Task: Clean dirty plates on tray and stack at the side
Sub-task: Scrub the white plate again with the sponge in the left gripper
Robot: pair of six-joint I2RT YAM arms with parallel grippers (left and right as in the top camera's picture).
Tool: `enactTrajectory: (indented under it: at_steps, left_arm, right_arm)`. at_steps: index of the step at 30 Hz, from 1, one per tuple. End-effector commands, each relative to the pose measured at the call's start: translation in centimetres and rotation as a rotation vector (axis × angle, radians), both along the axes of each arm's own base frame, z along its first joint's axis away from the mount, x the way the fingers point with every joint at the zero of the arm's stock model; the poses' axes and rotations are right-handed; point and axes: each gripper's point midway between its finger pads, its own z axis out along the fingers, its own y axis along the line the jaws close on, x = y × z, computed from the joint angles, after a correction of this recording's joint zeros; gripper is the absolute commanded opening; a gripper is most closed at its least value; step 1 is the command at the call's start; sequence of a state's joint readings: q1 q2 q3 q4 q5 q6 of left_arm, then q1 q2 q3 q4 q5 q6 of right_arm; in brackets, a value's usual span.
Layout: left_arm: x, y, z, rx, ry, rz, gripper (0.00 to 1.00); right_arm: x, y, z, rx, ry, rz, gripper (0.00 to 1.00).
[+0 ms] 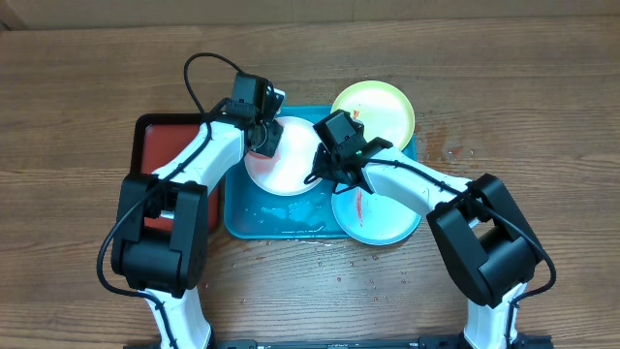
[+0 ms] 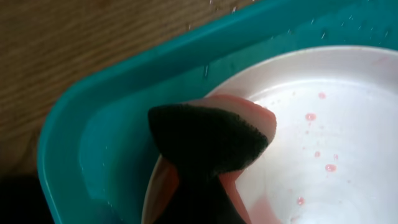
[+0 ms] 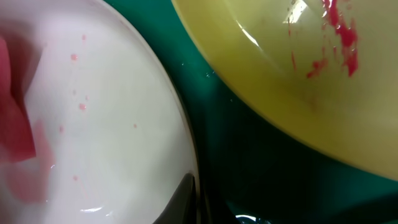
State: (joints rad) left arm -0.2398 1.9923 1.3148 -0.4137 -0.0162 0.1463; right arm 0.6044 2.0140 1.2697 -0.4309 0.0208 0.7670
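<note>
Nearest, a cyan plate (image 1: 380,221), lying over the near right corner of the tray (image 1: 235,208), part of it out over the worktop (image 1: 77,116). Red smear down its middle, not cleaned yet. Right arm (image 1: 417,189) passing just above it. Could get bumped by that arm and slide off the rim.

Next, inside the tray, a white plate (image 1: 291,174). Wet, with small pink drops. Left jaws clamped on a sponge (image 2: 208,140), pink with a dark top, pressed at the plate's far left edge. Right jaws closed on the white plate's rim, low between the white plate and the green plate (image 1: 378,107).

Risk here: pushing hard on that edge with only a rim hold on the plate. Might tip up or skate on the wet tray. Might also splash water out; a few drops on the worktop already.

Farthest, the green plate, resting over the far right corner of the tray, red marks on it. Red tray (image 1: 160,145) off to the left, under the left arm (image 1: 208,150). No stack at the side yet.
</note>
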Motion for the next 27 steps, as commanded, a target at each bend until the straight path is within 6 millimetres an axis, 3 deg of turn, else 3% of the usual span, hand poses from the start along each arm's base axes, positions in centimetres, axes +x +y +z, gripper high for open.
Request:
enactTrajectory:
  at_steps: [1, 5, 8, 12, 15, 18, 21, 23, 27]
  left_arm:
    - [0.2, -0.5, 0.1, 0.036, -0.025, -0.07, 0.04]
    - [-1.5, -0.6, -0.8, 0.039, 0.05, -0.088, 0.04]
    - [-4.4, -1.1, -1.7, -0.003, 0.178, -0.116, 0.04]
    - [-8.0, -2.6, -2.2, -0.106, 0.33, -0.158, 0.04]
    - [-9.0, -4.4, -1.5, -0.217, 0.369, -0.194, 0.04]
    - [-8.0, -6.8, 0.4, -0.346, 0.339, -0.239, 0.04]
    - [-5.0, -7.6, 3.1, -0.4, 0.261, -0.185, 0.04]
    - [-2.3, -6.9, 5.2, -0.389, 0.192, -0.099, 0.04]
    - [2.1, -3.6, 10.1, -0.328, 0.067, 0.138, 0.04]
  right_arm:
    - [-0.4, -0.4, -1.0, -0.034, 0.017, 0.008, 0.04]
    - [-0.4, -0.4, -1.0, -0.034, 0.016, 0.008, 0.04]
    - [-0.4, -0.4, -1.0, -0.034, 0.016, 0.008, 0.04]
    - [-0.4, -0.4, -1.0, -0.034, 0.016, 0.008, 0.04]
    - [-0.3, -0.4, -1.0, -0.032, 0.014, 0.007, 0.04]
    - [-0.3, -0.4, -1.0, -0.032, 0.014, 0.008, 0.04]
    - [-0.4, -0.4, -1.0, -0.032, 0.015, 0.008, 0.04]
    - [-0.5, -0.5, -1.1, -0.036, 0.02, 0.008, 0.04]
    - [-0.7, -0.5, -1.1, -0.039, 0.027, 0.016, 0.04]
